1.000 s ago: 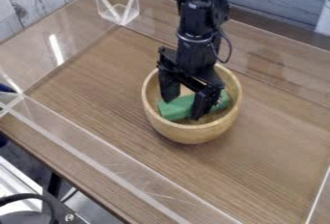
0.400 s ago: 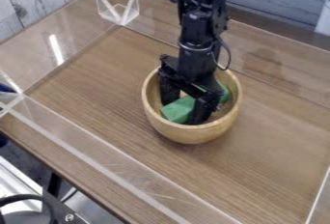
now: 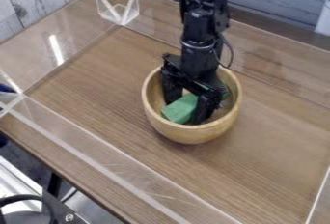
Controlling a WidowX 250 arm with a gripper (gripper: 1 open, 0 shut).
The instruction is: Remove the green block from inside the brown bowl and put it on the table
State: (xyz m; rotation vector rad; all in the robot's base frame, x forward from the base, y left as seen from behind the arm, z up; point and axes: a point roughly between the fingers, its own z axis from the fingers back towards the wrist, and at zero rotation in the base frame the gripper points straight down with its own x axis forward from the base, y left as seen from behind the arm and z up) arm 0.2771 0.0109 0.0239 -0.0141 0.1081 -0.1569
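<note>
No text, label, brand, number or sign can be read in this view. The surfaces that show carry only plain colour or wood grain, and the picture is too small and soft to tell any fine print.

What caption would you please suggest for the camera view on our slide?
Open gripper reaching straight down into the brown bowl around the green block.

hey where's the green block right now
In the camera view the green block lies inside the brown bowl, right of the table's centre, between the fingers of the open gripper reaching down into the bowl.
</note>
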